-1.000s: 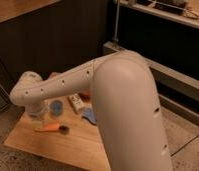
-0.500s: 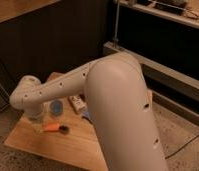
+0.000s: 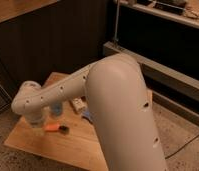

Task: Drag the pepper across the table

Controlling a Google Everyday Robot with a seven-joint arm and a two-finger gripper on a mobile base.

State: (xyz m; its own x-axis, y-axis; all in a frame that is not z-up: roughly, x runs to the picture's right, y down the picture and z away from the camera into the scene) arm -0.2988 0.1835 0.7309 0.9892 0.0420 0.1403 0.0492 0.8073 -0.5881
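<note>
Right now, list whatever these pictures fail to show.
All in the camera view:
The gripper hangs at the left end of the table, beside the pepper; whether it touches the pepper cannot be told.
The table's right side is hidden behind the arm.
The blue piece is partly covered by the arm.
The white object mid-table is too small to identify.

pepper (image 3: 53, 128): slim, orange, lying flat, dark cap to the right | table (image 3: 68, 148): light wood, pepper on its left part | gripper (image 3: 39, 123): near pepper's thin end
</note>
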